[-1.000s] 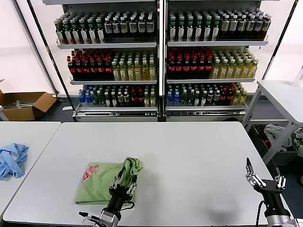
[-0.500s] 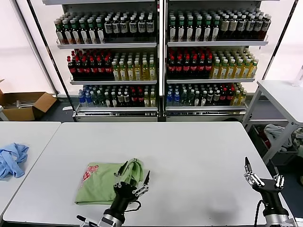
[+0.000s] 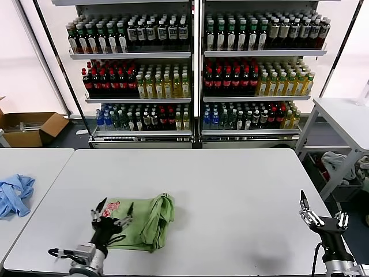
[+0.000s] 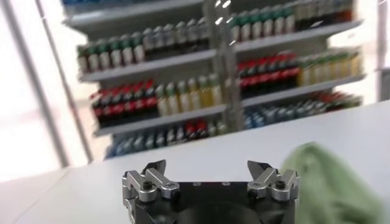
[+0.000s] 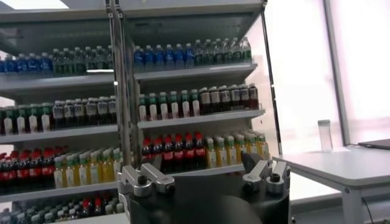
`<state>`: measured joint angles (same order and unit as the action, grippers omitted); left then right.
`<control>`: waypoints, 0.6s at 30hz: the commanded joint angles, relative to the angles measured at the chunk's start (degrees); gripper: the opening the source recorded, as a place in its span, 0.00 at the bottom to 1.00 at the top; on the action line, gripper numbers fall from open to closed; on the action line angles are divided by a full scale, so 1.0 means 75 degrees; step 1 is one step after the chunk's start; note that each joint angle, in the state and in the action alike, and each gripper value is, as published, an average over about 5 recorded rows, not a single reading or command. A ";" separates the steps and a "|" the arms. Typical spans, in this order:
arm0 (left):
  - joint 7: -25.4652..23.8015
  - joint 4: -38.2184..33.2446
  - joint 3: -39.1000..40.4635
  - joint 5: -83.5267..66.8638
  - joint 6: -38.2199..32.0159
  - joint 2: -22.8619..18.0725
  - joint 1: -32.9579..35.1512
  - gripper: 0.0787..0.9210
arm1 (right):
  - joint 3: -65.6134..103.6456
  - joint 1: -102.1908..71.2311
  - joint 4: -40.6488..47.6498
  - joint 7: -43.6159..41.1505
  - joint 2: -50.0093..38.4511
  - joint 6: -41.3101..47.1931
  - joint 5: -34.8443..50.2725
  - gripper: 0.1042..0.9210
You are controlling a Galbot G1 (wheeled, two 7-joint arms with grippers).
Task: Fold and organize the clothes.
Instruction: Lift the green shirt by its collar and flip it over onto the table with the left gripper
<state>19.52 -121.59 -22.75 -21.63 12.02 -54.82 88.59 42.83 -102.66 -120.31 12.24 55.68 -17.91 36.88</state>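
Observation:
The light green polo shirt (image 3: 147, 224) lies folded on the white table (image 3: 230, 184) near its front left, with a bunched fold along its right side. Its red-and-white print is partly hidden behind my left gripper (image 3: 116, 209). That gripper hovers open over the shirt's left part, with nothing between its fingers. In the left wrist view the left gripper (image 4: 206, 168) stands wide open, and the green shirt (image 4: 323, 182) shows off to one side. My right gripper (image 3: 322, 211) waits open near the table's front right corner; the right wrist view shows the right gripper (image 5: 201, 165) empty.
A light blue garment (image 3: 14, 195) lies on the neighbouring table to the left. Shelves of bottles (image 3: 196, 75) stand behind the table. There is a cardboard box (image 3: 31, 128) on the floor at far left and another white table (image 3: 346, 115) at far right.
My left gripper opened, let go of the shirt's bunched fold and moved left across the shirt. The right arm has stayed put.

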 commanded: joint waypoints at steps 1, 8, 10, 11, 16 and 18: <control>-0.0103 0.1322 -0.1269 -0.1802 0.0558 0.0185 -0.0129 0.88 | 0.0019 -0.0004 -0.0047 0.0007 0.0011 0.0028 -0.0004 0.88; -0.0285 0.1472 -0.0842 -0.1867 0.0637 0.0050 -0.0183 0.88 | 0.0088 -0.0076 -0.0071 0.0002 0.0009 0.0040 -0.0001 0.88; -0.0361 0.1489 -0.0797 -0.1970 0.0688 0.0028 -0.0159 0.88 | 0.0071 -0.0064 -0.0062 0.0001 0.0010 0.0039 -0.0004 0.88; -0.0401 0.1496 -0.0790 -0.2033 0.0718 0.0014 -0.0153 0.88 | 0.0060 -0.0056 -0.0060 0.0001 0.0010 0.0040 -0.0006 0.88; -0.0556 0.1469 -0.0822 -0.2275 0.0772 -0.0020 -0.0115 0.88 | 0.0031 -0.0041 -0.0048 -0.0001 0.0004 0.0035 -0.0008 0.88; -0.0636 0.1478 -0.0840 -0.2400 0.0756 -0.0019 -0.0115 0.88 | 0.0030 -0.0052 -0.0041 -0.0004 -0.0003 0.0023 -0.0006 0.88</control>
<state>16.52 -112.66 -28.17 -34.52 16.59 -55.14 87.89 43.07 -102.95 -120.62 12.24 55.66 -17.67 36.83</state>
